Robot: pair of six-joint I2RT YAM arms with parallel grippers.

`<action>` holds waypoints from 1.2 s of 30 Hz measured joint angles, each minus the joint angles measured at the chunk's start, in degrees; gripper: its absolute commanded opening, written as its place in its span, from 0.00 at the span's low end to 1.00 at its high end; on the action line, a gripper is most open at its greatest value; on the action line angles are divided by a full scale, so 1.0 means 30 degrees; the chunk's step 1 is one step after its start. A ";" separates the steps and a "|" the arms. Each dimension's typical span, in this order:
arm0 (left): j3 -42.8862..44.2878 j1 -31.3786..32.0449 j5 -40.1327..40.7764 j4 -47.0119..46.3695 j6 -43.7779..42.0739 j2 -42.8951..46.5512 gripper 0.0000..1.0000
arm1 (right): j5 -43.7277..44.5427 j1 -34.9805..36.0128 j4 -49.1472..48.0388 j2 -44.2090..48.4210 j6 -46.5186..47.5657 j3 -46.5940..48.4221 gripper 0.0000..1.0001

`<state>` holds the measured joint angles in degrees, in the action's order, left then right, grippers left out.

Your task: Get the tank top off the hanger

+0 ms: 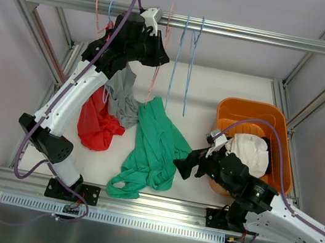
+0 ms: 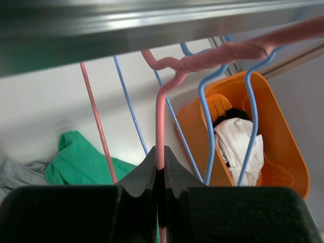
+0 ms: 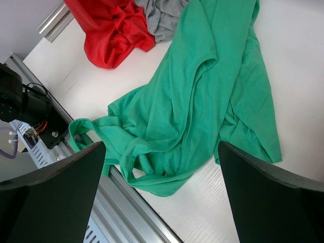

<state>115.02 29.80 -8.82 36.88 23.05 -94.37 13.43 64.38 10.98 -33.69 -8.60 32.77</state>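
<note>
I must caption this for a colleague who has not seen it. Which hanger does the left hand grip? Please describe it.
Look at the metal rail across the top of the frame, where thin hangers hang. The pink hanger is the one pinched between the shut fingers of the left hand. The blue hangers to its right hang free.

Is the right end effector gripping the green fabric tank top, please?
No; the right end effector hangs open above the green fabric tank top.

No readable text, label or number shows in any view.
</note>
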 measured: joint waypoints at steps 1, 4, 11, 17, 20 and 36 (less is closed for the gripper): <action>0.0007 -0.0080 -0.0117 -0.0087 -0.0051 -0.0117 0.00 | -0.0015 0.0000 0.0000 -0.0109 -0.0007 0.0000 0.99; 0.0204 -0.0080 -0.0714 -0.0291 -0.0036 -0.0350 0.00 | -0.0095 0.0000 -0.0007 -0.0386 -0.0073 0.0000 1.00; 0.0211 -0.0080 -0.1421 -0.0357 -0.0036 -0.0393 0.00 | -0.0284 0.0000 -0.0299 -0.1056 -0.0146 0.0000 0.99; -0.0488 -0.0073 -0.1413 -0.0277 -0.0087 0.0117 0.05 | -0.0583 0.0000 -0.0525 -0.1603 -0.0153 0.0000 1.00; -0.0517 -0.0058 -0.1413 0.0131 -0.0087 0.0175 0.06 | -0.0714 0.0000 -0.0736 -0.1668 -0.0197 0.0000 1.00; 0.0437 -0.0036 -0.1545 0.1858 -0.0036 -0.0270 0.48 | -0.0940 0.0000 -0.1020 -0.1384 -0.0430 -0.0007 0.99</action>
<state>116.33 29.69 -13.45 42.46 22.94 -95.18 10.61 64.38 7.92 -37.85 -9.89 32.75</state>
